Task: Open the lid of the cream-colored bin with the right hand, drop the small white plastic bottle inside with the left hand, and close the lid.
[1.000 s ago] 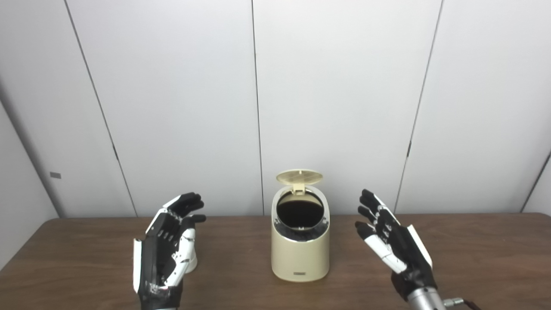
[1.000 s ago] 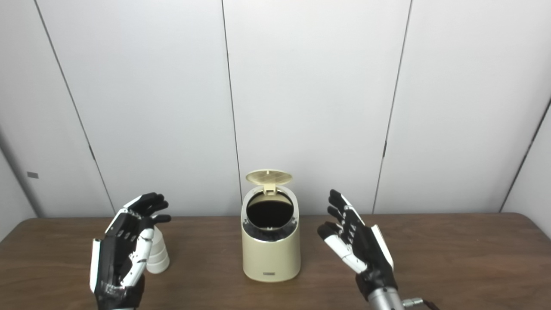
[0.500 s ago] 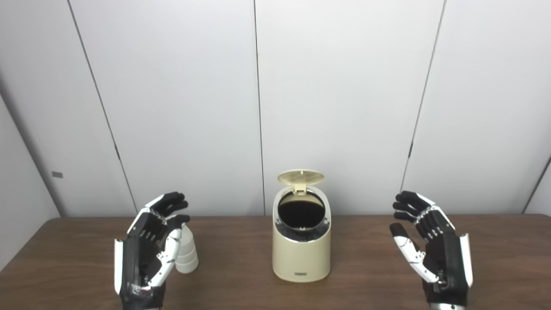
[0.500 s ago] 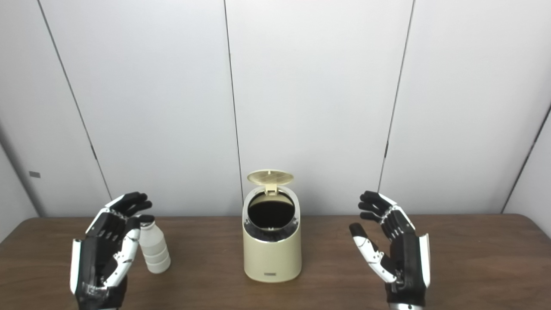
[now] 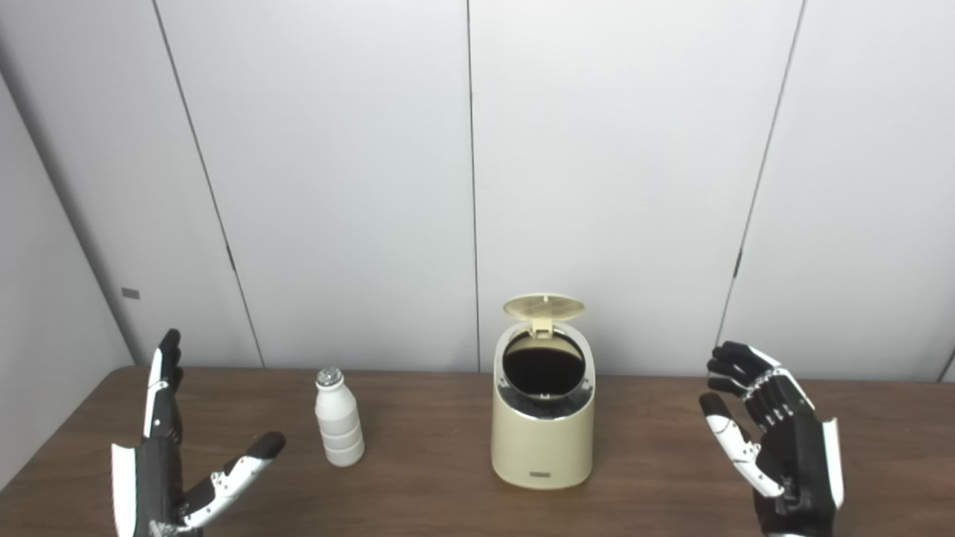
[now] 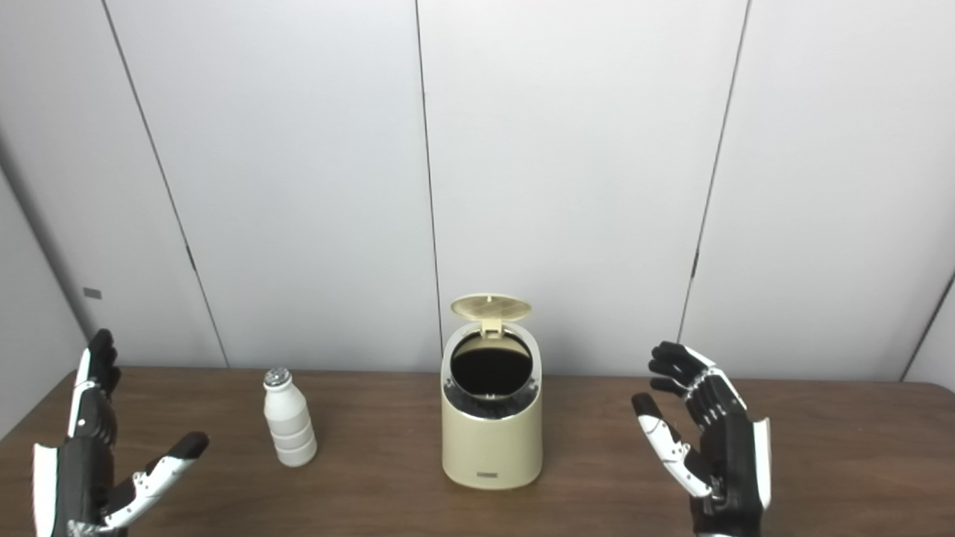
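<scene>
Bottle (image 5: 339, 429) first: it stands upright on the table (image 5: 418, 492), left of the cream-colored bin (image 5: 543, 436) and apart from it, with my left hand (image 5: 160, 462) off to its left, not touching. My left hand is spread wide, thumb splayed out toward the bottle, holding nothing. My right hand (image 5: 780, 440) hovers to the right of the bin, fingers loosely curled but apart, also empty. The lid (image 5: 543, 306) is up on its rear hinge, and the dark round mouth faces me.

I judge the bottle to be light, thin plastic with a ribbed lower body and a foil-looking cap; it should tip easily if I nudge it and may give a little under a hard squeeze. I would take it around the ribbed middle, thumb on 1 side and fingers opposite, where the ridges should resist slipping, and keep clear of the narrow neck.
</scene>
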Action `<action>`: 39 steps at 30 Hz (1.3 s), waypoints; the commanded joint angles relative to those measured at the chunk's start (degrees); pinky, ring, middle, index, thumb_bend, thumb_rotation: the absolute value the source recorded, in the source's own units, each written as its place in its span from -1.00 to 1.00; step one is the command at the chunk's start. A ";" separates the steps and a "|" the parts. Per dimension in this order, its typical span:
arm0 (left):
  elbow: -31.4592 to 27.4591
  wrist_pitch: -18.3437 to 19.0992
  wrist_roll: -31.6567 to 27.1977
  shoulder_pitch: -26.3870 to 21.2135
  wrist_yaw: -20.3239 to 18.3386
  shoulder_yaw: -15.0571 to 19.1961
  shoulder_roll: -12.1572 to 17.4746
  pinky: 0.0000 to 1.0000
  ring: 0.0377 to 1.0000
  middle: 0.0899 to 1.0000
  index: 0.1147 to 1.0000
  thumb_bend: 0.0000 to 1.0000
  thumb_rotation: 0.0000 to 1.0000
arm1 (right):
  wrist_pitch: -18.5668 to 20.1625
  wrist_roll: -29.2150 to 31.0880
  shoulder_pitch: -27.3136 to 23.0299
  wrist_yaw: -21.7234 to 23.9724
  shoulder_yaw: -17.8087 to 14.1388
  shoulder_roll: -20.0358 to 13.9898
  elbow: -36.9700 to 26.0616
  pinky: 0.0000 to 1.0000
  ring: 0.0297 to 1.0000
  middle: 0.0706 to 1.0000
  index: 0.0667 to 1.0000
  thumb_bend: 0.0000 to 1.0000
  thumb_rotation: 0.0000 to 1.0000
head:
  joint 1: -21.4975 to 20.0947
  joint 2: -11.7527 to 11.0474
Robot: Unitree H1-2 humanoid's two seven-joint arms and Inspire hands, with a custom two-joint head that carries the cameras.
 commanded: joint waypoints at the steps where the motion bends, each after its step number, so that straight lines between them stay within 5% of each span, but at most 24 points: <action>1: 0.78 0.78 -0.42 -1.50 -0.52 -0.88 1.19 0.90 1.00 1.00 1.00 1.00 -0.01 | -2.12 1.42 -2.06 0.76 -0.15 -0.57 -0.82 0.28 0.39 0.39 0.35 -0.28 -0.38 | 1.25 0.14; 12: 4.92 7.98 -1.90 -2.07 -3.49 -4.89 2.64 0.78 0.90 0.89 0.97 1.00 -0.28 | -2.12 1.64 -2.36 0.93 -0.53 -1.86 -1.25 0.28 0.40 0.39 0.37 -0.32 -0.46 | 4.47 0.13; 20: 5.77 16.64 7.04 -2.57 -1.25 -8.34 1.88 0.56 0.76 0.80 0.87 1.00 -0.24 | -2.09 0.81 -1.98 0.55 -1.16 -2.19 -2.34 0.25 0.38 0.38 0.35 -0.38 -0.67 | 6.90 0.37; 29: 9.15 21.58 10.54 -4.31 2.60 -9.56 1.05 0.51 0.67 0.76 0.90 1.00 -0.18 | -1.21 1.65 -1.76 1.42 -1.91 -2.45 -4.21 0.25 0.38 0.37 0.33 -0.41 -0.78 | 10.42 0.85; 39: 12.80 24.49 11.59 -6.92 6.43 -9.64 0.70 0.98 0.74 0.71 0.86 1.00 -0.31 | 2.77 1.58 -1.35 2.51 -1.51 -2.30 -9.21 0.10 0.28 0.29 0.26 -0.50 -0.74 | 12.10 1.00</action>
